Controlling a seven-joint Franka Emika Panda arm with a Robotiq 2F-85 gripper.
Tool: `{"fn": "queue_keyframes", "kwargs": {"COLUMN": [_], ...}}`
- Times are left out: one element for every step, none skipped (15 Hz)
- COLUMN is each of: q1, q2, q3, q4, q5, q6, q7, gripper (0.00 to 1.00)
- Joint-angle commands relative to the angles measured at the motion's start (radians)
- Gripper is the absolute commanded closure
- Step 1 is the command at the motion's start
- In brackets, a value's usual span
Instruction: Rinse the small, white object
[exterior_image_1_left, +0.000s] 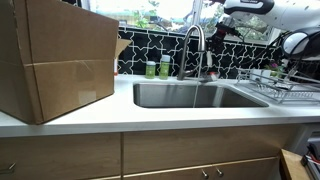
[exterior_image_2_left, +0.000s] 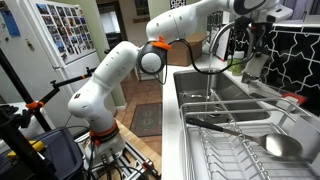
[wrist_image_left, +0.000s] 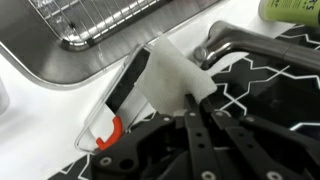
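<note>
Behind the sink (wrist_image_left: 35, 55), close to the chrome tap (wrist_image_left: 235, 40), the wrist view shows the small, white object (wrist_image_left: 175, 75) at the tips of the gripper (wrist_image_left: 190, 100). The dark jaws are pressed together and seem to pinch the object's near edge (the exact contact is hidden by the fingers themselves). Beneath it lie the pale worktop (wrist_image_left: 30, 135) and the black tiles with white veins (wrist_image_left: 285, 105). A wire grid (wrist_image_left: 100, 25) sits in the basin and a green bottle (wrist_image_left: 290, 8) shows at the upper corner. An orange mark (wrist_image_left: 110, 131) beside the jaws is too unclear to name. An exterior view makes the white object out too; it is small there, and hangs below the gripper. In an exterior view a big cardboard box (exterior_image_1_left: 55, 60) fills the worktop on one side of the sink. Two such bottles stand by the tap against the tiles, and a dish rack (exterior_image_1_left: 275, 88) sits on the far side. In an exterior view the white arm (exterior_image_2_left: 120, 70) stretches from its base across the basin, and a large spoon (exterior_image_2_left: 282, 145) lies in the rack up front.
</note>
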Motion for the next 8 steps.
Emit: {"fn": "queue_keyframes", "kwargs": {"q1": [-0.042,-0.051,-0.063,-0.076,-0.088,-0.056,-0.068,-0.075], "q2": [-0.041,-0.044,-0.043,-0.038,-0.027,-0.012,0.011,0.019], "q3": [0.031,0.032,0.038,0.048,0.059,0.032,0.04,0.044], "q4": [-0.032,-0.031,-0.032,-0.032,-0.031,0.019,0.053,0.061], "q5": [0.06,0.071,0.087,0.108,0.131,0.079,0.094,0.103], "q6": [-0.155,-0.185,-0.209,-0.226,-0.231,-0.212,-0.235,-0.242], "q7": [0.091,0.126,0.156,0.181,0.205,0.159,0.18,0.19], "gripper": [0.98,0.98,0.98,0.98,0.98,0.94,0.94,0.94]}}
